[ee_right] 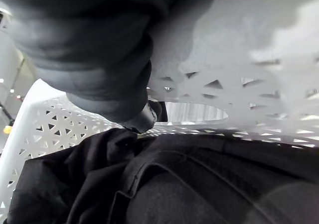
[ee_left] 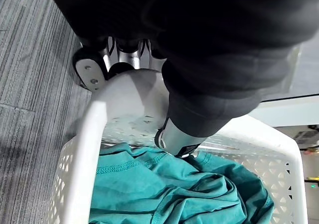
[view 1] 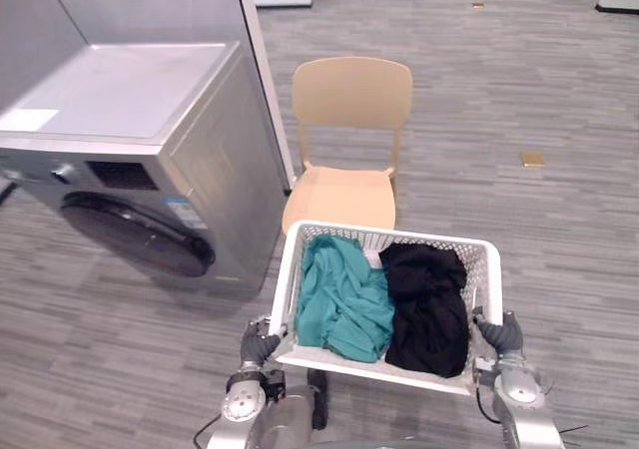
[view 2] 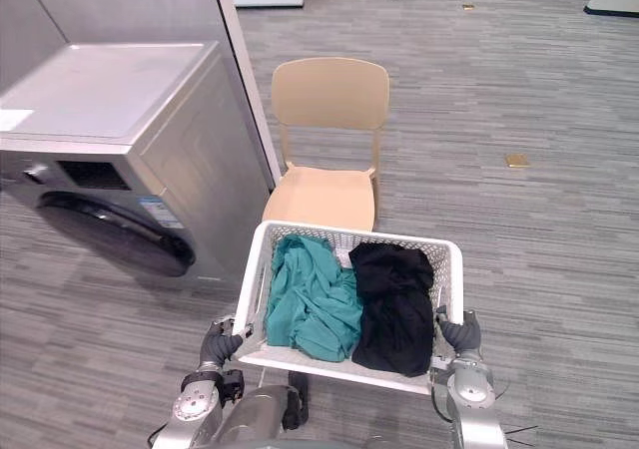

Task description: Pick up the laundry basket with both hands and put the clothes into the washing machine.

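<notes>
Two things stand on the grey wood-plank floor (view 1: 559, 269) ahead of me: at left a silver front-loading washing machine (view 1: 150, 160), its dark round door closed, and just right of it a beige plastic chair (view 1: 349, 150). Nearer me is the white perforated plastic laundry basket (view 1: 384, 369), with a crumpled teal garment (view 1: 344, 299) in its left half and a black garment (view 1: 429, 304) in its right. My left hand (view 1: 258, 344) clamps the basket's left rim, thumb inside; my right hand (view 1: 499, 334) grips the right rim likewise.
</notes>
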### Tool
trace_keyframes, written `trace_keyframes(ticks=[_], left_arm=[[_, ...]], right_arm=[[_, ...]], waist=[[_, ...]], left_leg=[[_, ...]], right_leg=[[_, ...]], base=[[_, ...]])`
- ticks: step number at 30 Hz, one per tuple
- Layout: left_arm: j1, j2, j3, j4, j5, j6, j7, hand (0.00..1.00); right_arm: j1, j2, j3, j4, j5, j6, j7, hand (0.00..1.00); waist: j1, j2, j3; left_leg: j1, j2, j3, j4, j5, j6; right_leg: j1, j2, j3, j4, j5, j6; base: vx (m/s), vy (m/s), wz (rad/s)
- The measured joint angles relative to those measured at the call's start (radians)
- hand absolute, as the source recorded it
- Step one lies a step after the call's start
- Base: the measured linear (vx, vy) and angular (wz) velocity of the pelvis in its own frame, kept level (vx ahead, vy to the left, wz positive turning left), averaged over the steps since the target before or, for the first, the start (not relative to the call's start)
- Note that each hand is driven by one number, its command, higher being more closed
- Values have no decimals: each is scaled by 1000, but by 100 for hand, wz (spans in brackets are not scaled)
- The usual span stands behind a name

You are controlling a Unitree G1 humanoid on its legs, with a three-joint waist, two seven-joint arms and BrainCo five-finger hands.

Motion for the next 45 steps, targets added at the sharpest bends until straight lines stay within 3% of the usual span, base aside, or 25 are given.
trace_keyframes(ticks=[2, 3, 7, 8, 9, 12, 14, 15, 17, 19, 20, 21, 22, 25, 29, 32, 33, 36, 37, 38, 39, 45], left_arm=[[4, 10, 1, 3, 1, 7, 0, 100], [2, 30, 1, 1, 1, 3, 0, 100], [-22, 39, -1, 2, 1, 3, 0, 100], [-20, 42, -7, 3, 1, 3, 0, 100], [-12, 54, -9, 4, 1, 3, -2, 100], [-11, 10, -16, 41, 4, 0, -5, 100], [-27, 11, -19, 41, 6, -2, -5, 100], [-26, 8, -19, 41, 10, 0, -5, 100], [-13, 10, -27, 40, 11, 0, -5, 100], [-18, 3, -27, 29, 11, -9, -7, 100], [-24, 2, -27, 20, 11, -23, -7, 100], [-26, 2, -27, 19, 11, -23, -8, 100], [-25, -5, -30, 20, 11, -22, -8, 100], [-36, 38, -30, 26, 11, -20, -7, 100], [-82, 55, -30, 80, 12, -16, 3, 100], [-212, 87, -29, 120, 21, -16, 25, 100], [-297, 99, -26, 167, 22, -15, 48, 100], [-421, 113, -20, 267, 22, -16, 75, 100], [-444, 117, -15, 286, 22, -18, 76, 100], [-491, 116, -2, 318, 22, -22, 87, 0], [-531, 113, 13, 340, 22, -38, 101, 0], [-672, 109, 57, 401, 21, -59, 158, 0]], right_arm=[[4, 5, 20, 24, -4, 0, 4, 100], [2, 10, 25, 21, -12, -3, 4, 100], [-6, 14, 24, 21, -11, -5, 4, 100], [0, 15, 23, 21, -11, -5, 4, 100], [14, 24, 27, 20, -11, -5, 3, 100], [28, 2, 18, 18, -10, -4, -2, 100], [33, -2, 15, 1, -9, -3, -8, 100], [48, 6, 16, -22, -9, -1, -10, 100], [77, 5, 14, -69, -2, -1, -12, 100], [84, 1, 1, -102, 0, -8, -13, 100], [72, 1, -6, -97, 3, -8, -14, 100], [69, -1, -7, -96, 3, -9, -14, 100], [66, -14, -8, -86, 4, -10, -14, 100], [56, 29, -7, -44, 8, -10, -13, 100], [-34, 23, 5, 69, 0, -9, -19, 100], [-177, 13, 13, 177, 5, -10, -48, 100], [-265, 3, 23, 232, 17, -9, -64, 100], [-399, -23, 38, 338, 28, -10, -91, 100], [-425, -28, 43, 364, 33, -10, -97, 0], [-469, -34, 47, 399, 42, -22, -106, 0], [-504, -34, 51, 405, 45, -45, -123, 0], [-624, -41, 63, 432, 55, -60, -156, 0]], waist=[[-25, 20, 0], [-27, 23, 0], [-49, 25, 2], [-50, 24, 2], [-45, -10, -5], [-47, 55, -31], [-47, 59, -28], [-38, 56, -20], [-10, 44, -13], [6, 42, -13], [7, 44, -14], [5, 52, -19], [5, 81, -31], [3, 45, -30], [1, 35, 6], [-2, 31, 90], [-14, 29, 148], [-22, 28, 198], [-21, 28, 204], [-20, 27, 215], [-21, 27, 215], [-10, 26, 229]], left_leg=[[139, -6, -11, -85, -4, 6], [213, -7, -19, -149, -4, 6], [260, -3, -44, -181, -12, -8], [278, 0, -44, -164, -43, -58], [293, -23, -44, -135, -76, -90], [270, 29, -90, -47, -98, -90], [199, 56, -86, 115, -95, -109], [120, 90, -74, 292, -82, -161], [64, 160, -35, 437, -99, -156], [17, 195, -35, 396, -105, -145], [2, 195, -51, 251, -90, -137], [5, 194, -66, 149, -38, -130], [18, 194, -110, 36, 27, -159], [45, 146, -109, -88, 40, -146], [-16, 106, -81, -93, 54, -129], [-129, 104, -74, -35, 53, -128], [-172, 106, -76, -15, 53, -128], [-243, 109, -75, 13, 58, -121], [-255, 109, -75, 17, 58, -121], [-280, 109, -75, 27, 57, -120], [-308, 112, -74, 40, 58, -118], [-386, 142, -64, 80, 47, -102]], right_leg=[[-71, -16, -89, 138, -15, -67], [-121, 2, -134, 104, -37, -99], [-235, 74, -161, -193, -64, -135], [-233, 114, -155, -359, -17, -148], [-220, 120, -133, -504, 174, -205], [-169, 147, -162, -533, 135, -201], [-144, 152, -185, -552, 116, -208], [-100, 154, -194, -576, 110, -215], [-29, 156, -202, -610, 105, -220], [4, 147, -209, -640, 104, -214], [5, 138, -207, -640, 101, -199], [5, 140, -207, -639, 99, -192], [2, 159, -195, -638, 90, -164], [-18, 121, -183, -672, 110, -132], [-103, 85, -149, -663, 131, -108], [-204, 82, -130, -641, 158, -111], [-238, 84, -131, -636, 170, -110], [-302, 86, -123, -631, 193, -110], [-315, 86, -120, -630, 197, -109], [-340, 86, -112, -625, 204, -109], [-364, 86, -109, -624, 211, -109], [-427, 105, -98, -624, 231, -114]], base=[[541, 176, 1], [533, 130, -4], [399, 1, 24], [396, -54, 27], [392, -70, 33], [364, -90, 20], [321, -129, 34], [300, -103, 27], [227, -27, 0], [214, 36, 2], [188, 106, 6], [175, 170, -3], [150, 142, -4], [89, 131, 2], [-6, 129, -16], [-119, 69, -7], [-155, 54, 1], [-146, 39, -5], [-105, 40, -11], [-80, 34, -11], [-77, 29, -9], [-70, -2, -10]])
